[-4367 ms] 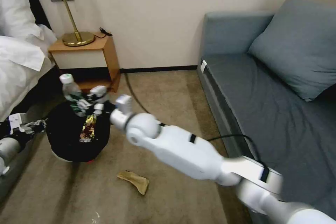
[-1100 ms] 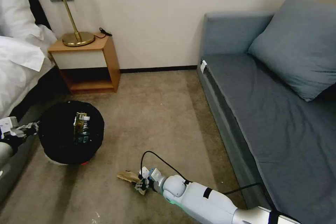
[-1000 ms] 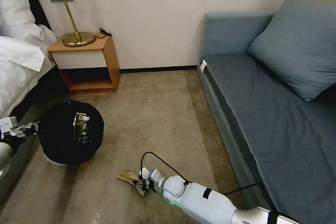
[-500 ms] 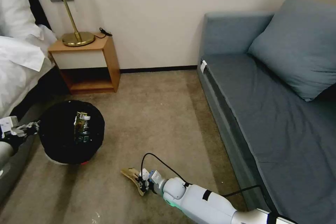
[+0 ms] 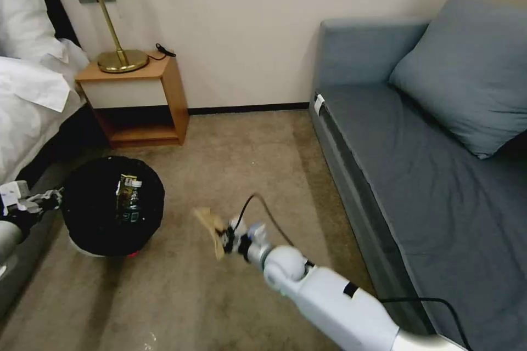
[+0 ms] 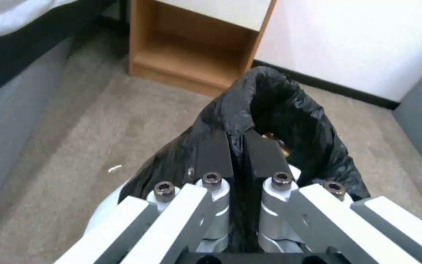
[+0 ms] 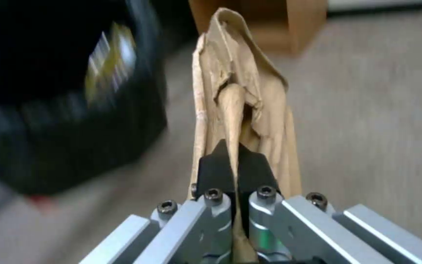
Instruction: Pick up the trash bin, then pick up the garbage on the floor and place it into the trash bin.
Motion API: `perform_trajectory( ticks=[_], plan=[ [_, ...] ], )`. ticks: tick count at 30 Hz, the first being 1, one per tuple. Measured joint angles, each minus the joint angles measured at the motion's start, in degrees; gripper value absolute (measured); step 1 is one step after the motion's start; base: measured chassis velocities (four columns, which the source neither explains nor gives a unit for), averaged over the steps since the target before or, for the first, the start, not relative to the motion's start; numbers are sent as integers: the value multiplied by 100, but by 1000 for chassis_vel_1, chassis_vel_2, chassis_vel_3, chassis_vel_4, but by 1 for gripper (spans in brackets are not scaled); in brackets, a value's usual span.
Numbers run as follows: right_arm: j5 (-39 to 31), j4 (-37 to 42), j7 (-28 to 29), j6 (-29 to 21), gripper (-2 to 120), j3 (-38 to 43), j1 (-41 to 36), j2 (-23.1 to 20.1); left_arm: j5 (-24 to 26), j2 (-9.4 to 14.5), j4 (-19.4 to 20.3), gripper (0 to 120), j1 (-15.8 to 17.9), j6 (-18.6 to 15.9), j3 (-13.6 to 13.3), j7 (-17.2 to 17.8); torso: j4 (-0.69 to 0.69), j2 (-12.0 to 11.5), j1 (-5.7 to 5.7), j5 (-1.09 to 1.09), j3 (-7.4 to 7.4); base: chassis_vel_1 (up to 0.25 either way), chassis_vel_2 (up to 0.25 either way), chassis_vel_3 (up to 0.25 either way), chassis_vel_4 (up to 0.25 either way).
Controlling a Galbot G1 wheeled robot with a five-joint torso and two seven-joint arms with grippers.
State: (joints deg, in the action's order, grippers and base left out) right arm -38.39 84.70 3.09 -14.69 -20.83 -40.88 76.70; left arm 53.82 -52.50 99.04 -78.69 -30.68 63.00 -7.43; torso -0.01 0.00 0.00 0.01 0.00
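The right gripper pinched the paper clear of the floor; the left gripper clamped the bin rim, steadying it.

A sofa runs along the three o'clock side of the carpet, with a cushion leaning at its two o'clock end. At eleven o'clock a nightstand stands against the wall, bearing a lamp and a small black cable. A bed fills the ten o'clock edge.
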Motion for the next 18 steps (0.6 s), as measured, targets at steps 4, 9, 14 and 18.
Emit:
perform_trajectory(
  ticks=[4,9,14,18],
  plan=[
    [-390,518,224,-171,0,71,515,236,-5,-23,88,4,14,-26,-77,28,0,0,0,0,0,0,0,0,0],
    [-682,484,338,-181,0,-348,1018,582,-48,-56,126,4,27,-33,-170,43,2,0,0,-1,0,0,0,0,0],
    [-718,-95,382,-53,0,-778,1461,1232,-68,-55,200,4,25,-40,-229,51,3,0,0,-2,0,0,0,0,0],
    [-722,-554,408,46,0,-875,1608,1533,-63,-31,245,4,-1,-46,-226,51,4,0,0,-2,0,0,0,0,0]
  ],
)
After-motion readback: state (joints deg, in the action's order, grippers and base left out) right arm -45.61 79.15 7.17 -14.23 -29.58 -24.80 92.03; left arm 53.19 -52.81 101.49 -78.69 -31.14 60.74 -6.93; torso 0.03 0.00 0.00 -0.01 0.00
